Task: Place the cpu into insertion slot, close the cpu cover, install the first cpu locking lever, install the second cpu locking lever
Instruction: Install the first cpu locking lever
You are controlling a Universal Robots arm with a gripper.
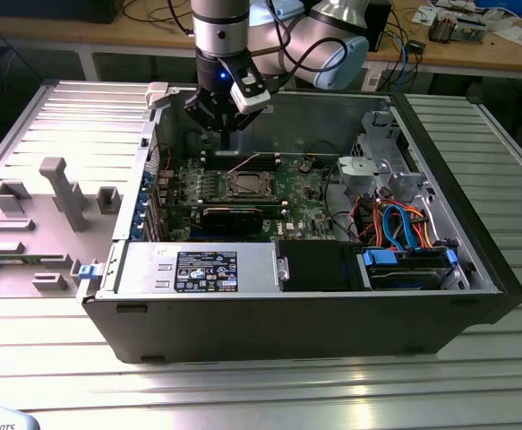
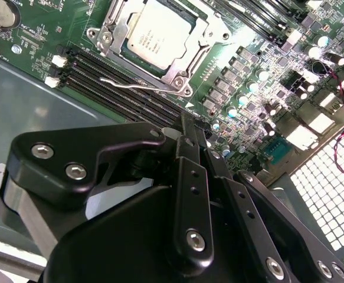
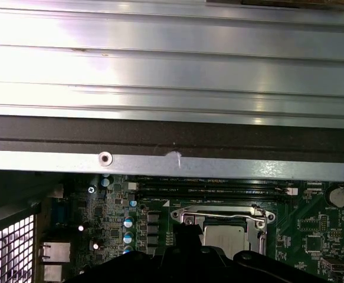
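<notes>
The arm points straight down into the open computer case (image 1: 475, 269), its gripper (image 1: 226, 134) with fingers (image 2: 190, 177) pressed together and empty, hanging above the green motherboard (image 1: 301, 193). Just beyond the fingertips, the cpu (image 2: 158, 34) sits in the insertion slot (image 2: 186, 73), the cpu cover (image 2: 210, 26) closed around it.

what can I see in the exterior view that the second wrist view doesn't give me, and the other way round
Exterior view alone: the whole open computer case on the ribbed table, orange and blue cables, and a grey fixture at the exterior view's left.

Second wrist view alone: a thin silvery lever lying beside the socket, and a coin battery.

Both: the cpu seated under the cpu cover, and the claw above the motherboard.
</notes>
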